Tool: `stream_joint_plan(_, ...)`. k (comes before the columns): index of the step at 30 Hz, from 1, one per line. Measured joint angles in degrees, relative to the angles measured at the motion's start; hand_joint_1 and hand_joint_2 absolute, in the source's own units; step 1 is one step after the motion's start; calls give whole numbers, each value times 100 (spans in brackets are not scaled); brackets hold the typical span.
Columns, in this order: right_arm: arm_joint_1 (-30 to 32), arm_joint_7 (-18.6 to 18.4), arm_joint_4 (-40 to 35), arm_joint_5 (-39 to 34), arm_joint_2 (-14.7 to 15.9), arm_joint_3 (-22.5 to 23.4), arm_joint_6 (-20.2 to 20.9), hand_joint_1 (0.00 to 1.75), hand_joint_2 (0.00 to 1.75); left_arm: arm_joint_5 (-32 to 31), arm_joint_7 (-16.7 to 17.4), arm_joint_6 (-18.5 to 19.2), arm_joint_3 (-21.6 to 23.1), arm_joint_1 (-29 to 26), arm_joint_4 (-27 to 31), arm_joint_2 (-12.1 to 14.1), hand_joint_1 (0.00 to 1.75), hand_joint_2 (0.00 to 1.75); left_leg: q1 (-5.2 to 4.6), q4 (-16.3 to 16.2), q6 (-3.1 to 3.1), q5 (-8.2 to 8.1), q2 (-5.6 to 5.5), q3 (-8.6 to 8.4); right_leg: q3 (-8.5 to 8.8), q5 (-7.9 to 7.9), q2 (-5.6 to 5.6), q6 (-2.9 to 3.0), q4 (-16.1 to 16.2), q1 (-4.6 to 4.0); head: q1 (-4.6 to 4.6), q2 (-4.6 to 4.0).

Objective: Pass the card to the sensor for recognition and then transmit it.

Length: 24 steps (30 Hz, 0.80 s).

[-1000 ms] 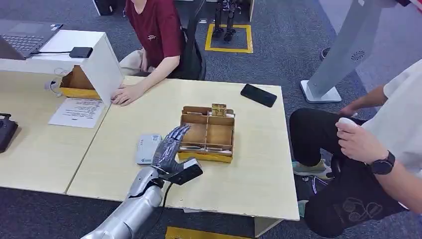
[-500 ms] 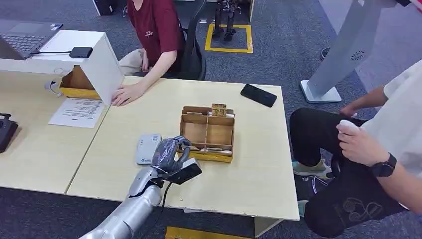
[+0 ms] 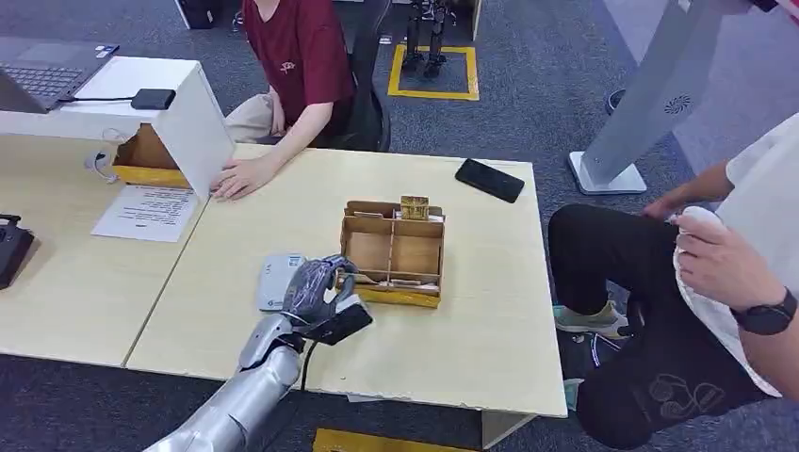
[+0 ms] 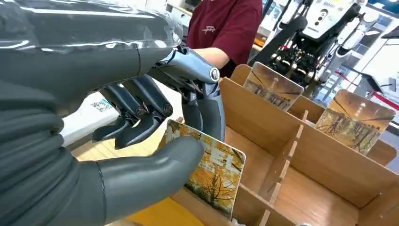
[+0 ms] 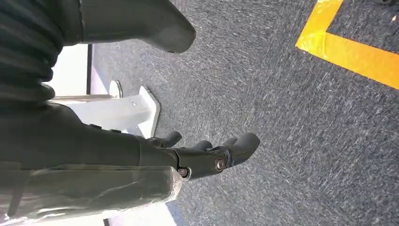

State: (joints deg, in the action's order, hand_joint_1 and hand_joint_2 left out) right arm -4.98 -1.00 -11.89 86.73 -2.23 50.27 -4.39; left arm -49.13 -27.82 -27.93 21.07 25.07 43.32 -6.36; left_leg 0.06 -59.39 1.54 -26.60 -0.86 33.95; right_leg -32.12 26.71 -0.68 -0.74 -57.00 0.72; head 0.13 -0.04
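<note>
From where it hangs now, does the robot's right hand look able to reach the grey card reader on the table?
Probably not as it stands. The right hand hangs over the carpet, holding nothing, while the card reader lies beside the left hand, which pinches a card.

Office/robot lab: desks standing on grey carpet w/ yellow floor tape, laptop sitting at far-left desk corner, kiosk stand, people sitting round.

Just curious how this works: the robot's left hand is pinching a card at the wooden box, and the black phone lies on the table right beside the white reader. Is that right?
Not quite. The left hand does pinch the card at the wooden box, but the head view shows the black phone lying at the table's far edge, beyond the box, well apart from the white reader.
</note>
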Motion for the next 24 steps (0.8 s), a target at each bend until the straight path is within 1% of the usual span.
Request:
stream_joint_plan(5, 0, 26, 0, 0, -4, 2, 0, 0, 175, 173, -2, 304, -37, 0, 512, 140, 175, 175, 0, 0, 0, 0, 0, 0, 0, 0, 0, 0, -1, 0, -2, 0)
stream_joint_plan(8, 1, 26, 0, 0, -7, 4, 0, 0, 175, 254, 70, 490, -46, 2, 967, 304, 173, 175, 1, 0, -1, 0, 0, 0, -1, 0, 0, 0, -1, 0, -2, 0)
stream_joint_plan(9, 1, 28, 0, 0, -7, 9, -2, 0, 175, 293, 79, 552, -59, 6, 1133, 356, 169, 175, 1, 0, -1, 0, 0, 0, -1, 0, 0, 0, -2, -1, -2, 0)
stream_joint_plan(12, 1, 46, 0, -2, -9, 26, -11, 0, 175, 349, 140, 668, -96, 18, 1557, 527, 171, 175, 1, 0, -2, 1, 0, 0, -1, 0, 0, 0, -2, -1, -2, 0)
stream_joint_plan(13, 1, 52, 0, -2, -9, 31, -15, 0, 175, 356, 142, 688, -111, 20, 1659, 575, 171, 175, 1, 0, -5, 3, 0, 0, -1, 0, 0, 0, -2, -1, -2, 0)
stream_joint_plan(16, 0, 52, 0, -4, -15, 35, -15, 0, 175, 385, 160, 710, -175, 20, 1910, 697, 162, 175, 1, 0, -5, 3, 0, 0, -1, 0, 0, 0, -2, 0, 0, 0)
stream_joint_plan(19, 0, 59, 0, -4, -22, 37, -15, 0, 175, 395, 186, 728, -199, 20, 2050, 795, 164, 175, 1, 0, -5, 3, 0, 0, -1, 0, 0, 0, -2, 0, -2, 0)
stream_joint_plan(20, 1, 59, 0, -4, -24, 37, -13, 0, 175, 398, 205, 726, -225, 23, 2078, 824, 159, 175, 1, 0, -5, 3, 0, 0, -1, 0, 0, 0, -2, 0, 0, 0)
stream_joint_plan(22, 0, 70, 0, -4, -39, 37, -15, 0, 175, 337, 288, 669, -295, 37, 2094, 852, 161, 175, 1, 0, -5, 4, 0, 0, -1, 0, 0, 0, -2, 0, 0, 0)
stream_joint_plan(23, 0, 85, 0, -4, -44, 37, -15, 0, 175, 293, 330, 633, -319, 57, 2094, 870, 168, 175, 1, 0, -5, 4, 0, 0, -1, 0, 0, 0, -2, 0, 0, 0)
stream_joint_plan(24, -1, 85, 0, -4, -52, 37, -15, 0, 175, 262, 370, 612, -348, 80, 2094, 881, 168, 175, 1, 0, -5, 4, 0, 0, -1, 0, 0, 0, -2, 0, -2, 0)
